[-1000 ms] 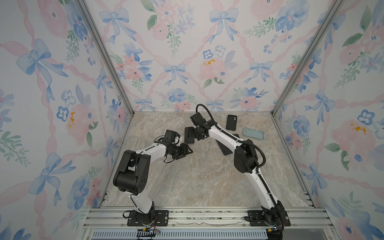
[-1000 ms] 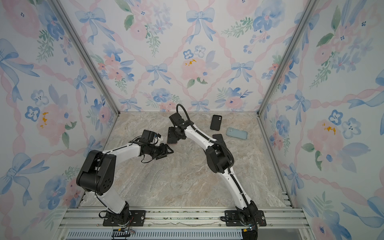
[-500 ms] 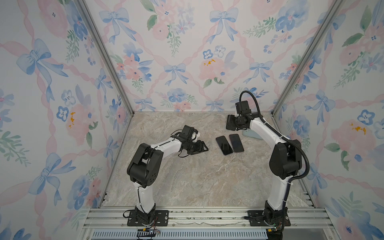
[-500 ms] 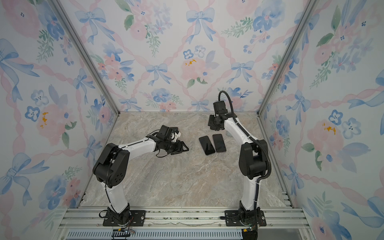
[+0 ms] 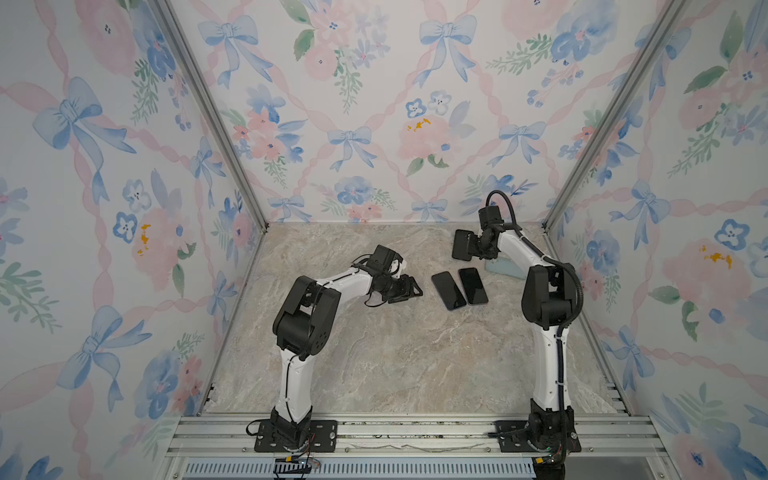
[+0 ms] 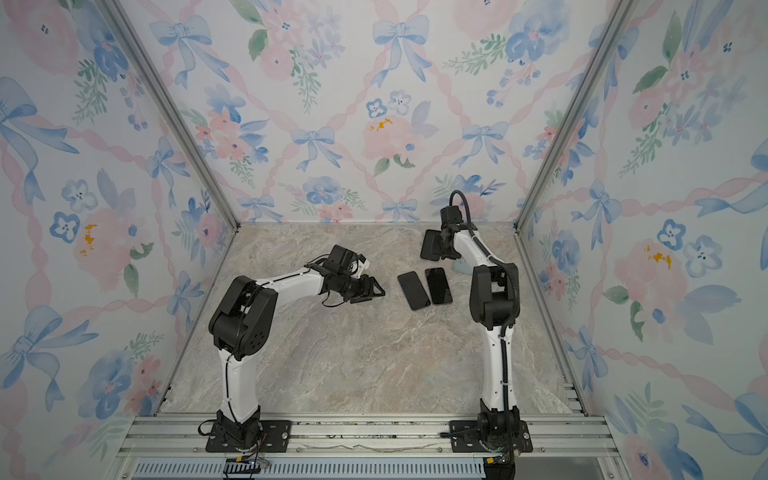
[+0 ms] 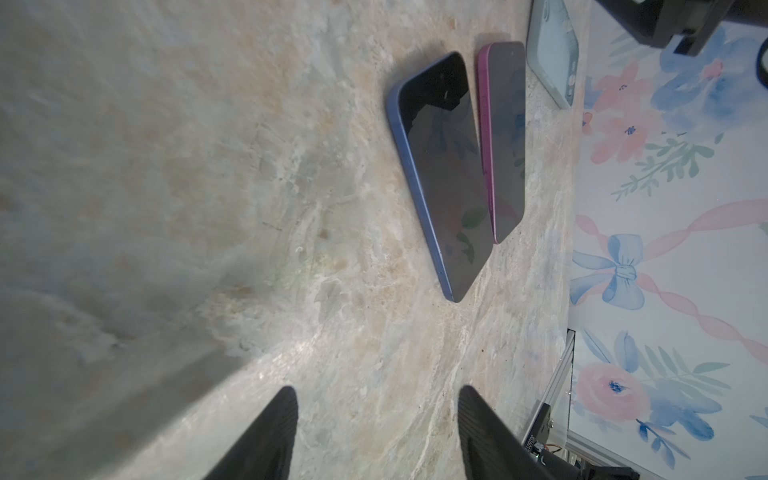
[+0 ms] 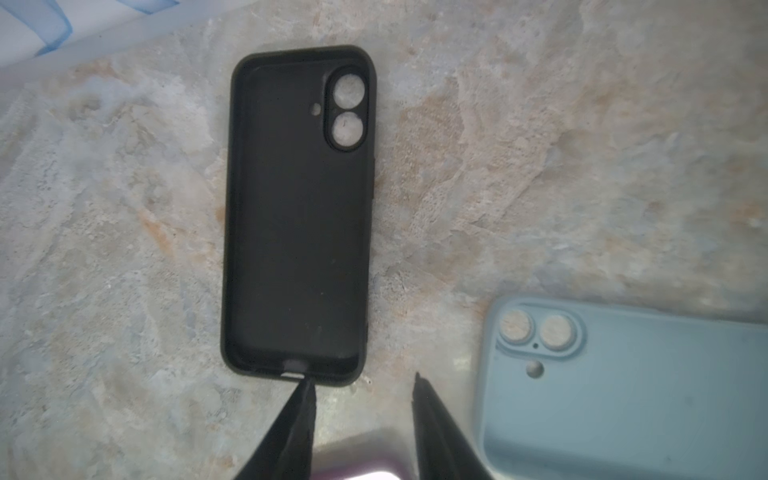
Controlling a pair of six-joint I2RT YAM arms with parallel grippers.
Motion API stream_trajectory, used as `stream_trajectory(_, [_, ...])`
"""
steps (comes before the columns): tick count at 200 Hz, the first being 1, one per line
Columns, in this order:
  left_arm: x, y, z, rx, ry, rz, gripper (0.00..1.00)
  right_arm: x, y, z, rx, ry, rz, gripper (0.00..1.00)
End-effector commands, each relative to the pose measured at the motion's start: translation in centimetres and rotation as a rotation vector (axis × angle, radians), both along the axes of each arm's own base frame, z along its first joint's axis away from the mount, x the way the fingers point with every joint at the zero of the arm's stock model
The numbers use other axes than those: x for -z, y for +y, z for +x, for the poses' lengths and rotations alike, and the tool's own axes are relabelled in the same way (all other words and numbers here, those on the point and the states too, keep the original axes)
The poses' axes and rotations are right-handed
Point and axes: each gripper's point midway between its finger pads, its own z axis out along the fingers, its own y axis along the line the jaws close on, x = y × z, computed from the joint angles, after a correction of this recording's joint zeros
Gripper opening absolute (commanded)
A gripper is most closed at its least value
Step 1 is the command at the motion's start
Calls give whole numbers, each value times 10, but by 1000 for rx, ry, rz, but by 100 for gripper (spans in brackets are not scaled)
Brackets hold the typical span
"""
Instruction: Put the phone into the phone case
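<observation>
Blue phone (image 7: 440, 174), pink phone (image 7: 505, 137), black case (image 8: 297, 216), teal case (image 8: 644, 395): one each in view.

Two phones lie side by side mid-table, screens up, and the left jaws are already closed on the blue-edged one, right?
No. In the left wrist view the left gripper holds nothing: its jaws stand open over bare table, short of the blue-edged phone. The rest holds: it lies beside the pink-edged phone, both screens up.
</observation>
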Motion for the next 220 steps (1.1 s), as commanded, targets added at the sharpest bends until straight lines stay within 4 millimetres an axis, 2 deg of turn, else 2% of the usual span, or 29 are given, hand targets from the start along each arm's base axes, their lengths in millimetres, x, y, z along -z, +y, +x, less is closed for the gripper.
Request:
stream_trajectory(1, [4, -2, -4, 12, 30, -4, 63, 12, -4, 6, 1, 41, 9, 39])
stream_trajectory(38, [5, 1, -5, 10, 32, -2, 63, 27, -4, 14, 11, 66, 20, 32])
stream_trajectory(65, [4, 2, -6, 9, 29, -1, 63, 36, -7, 13, 27, 82, 23, 21])
stream_trajectory(118, [2, 6, -8, 5, 27, 2, 62, 40, -5, 10, 33, 89, 47, 7])
stream_trajectory(141, [-1, 6, -8, 3, 21, 1, 62, 33, -2, 10, 28, 80, 47, 3])
stream_trajectory(175, [-7, 7, -8, 0, 9, -4, 62, 12, 2, 9, 18, 57, 27, 0])
stream_trajectory(201, [-16, 9, -10, -8, -3, -8, 62, -10, 15, 2, -10, 41, 20, 0])
stream_trajectory(220, [-25, 13, -15, -14, -19, -9, 62, -27, 30, -12, -41, 21, 10, 0])
